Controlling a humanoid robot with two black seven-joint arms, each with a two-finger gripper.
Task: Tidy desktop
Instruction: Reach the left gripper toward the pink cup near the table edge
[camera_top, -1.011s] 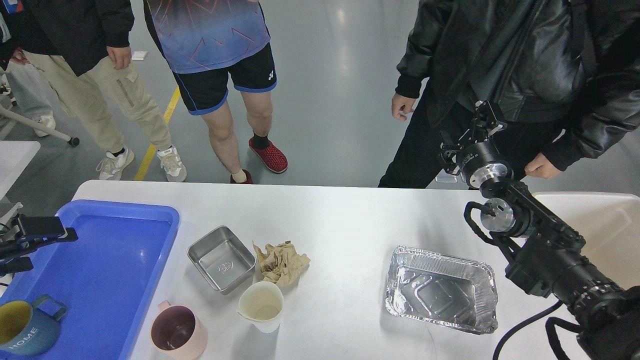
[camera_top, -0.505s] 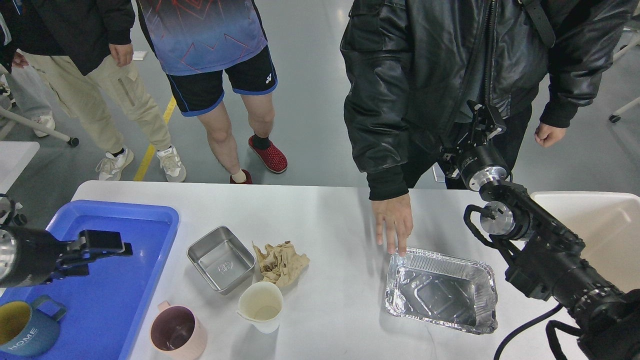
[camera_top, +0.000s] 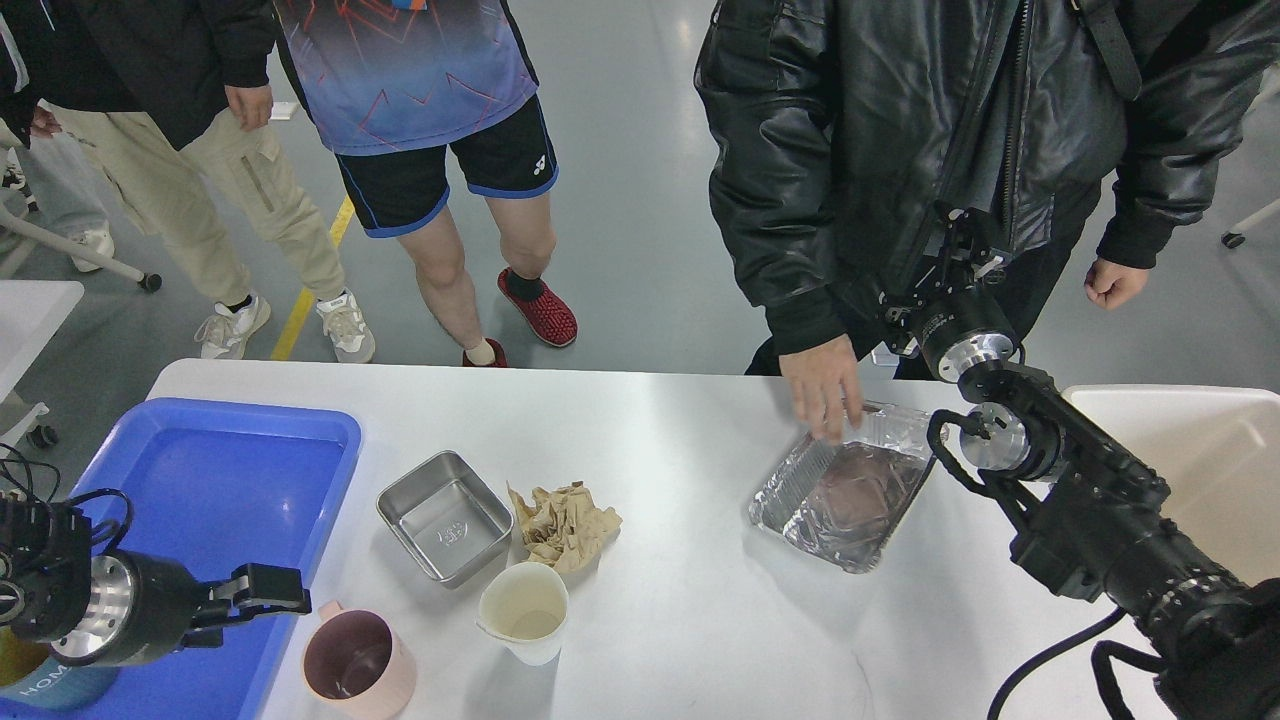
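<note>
The white desktop (camera_top: 660, 440) carries a small steel pan (camera_top: 445, 515), a crumpled brown paper (camera_top: 563, 525), a white cup (camera_top: 522, 610) and a pink cup (camera_top: 358, 665). A person's hand (camera_top: 825, 395) grips the far rim of a foil tray (camera_top: 845, 490) and tilts it. My left gripper (camera_top: 268, 592) hovers over the blue tray's near right edge, just left of the pink cup; its fingers are too dark to separate. My right gripper (camera_top: 960, 235) is raised beyond the table's far edge against a black jacket, and its fingers cannot be told apart.
A blue tray (camera_top: 220, 480) lies at the left, with a blue mug (camera_top: 40, 685) mostly hidden behind my left arm. A beige bin (camera_top: 1200, 450) stands at the right, behind my right arm. Three people stand along the far side, one leaning over the table.
The person's hand has drawn the foil tray toward the far edge and tipped it up. My left arm has swung down and right, toward the pink cup. The right arm has held still.
</note>
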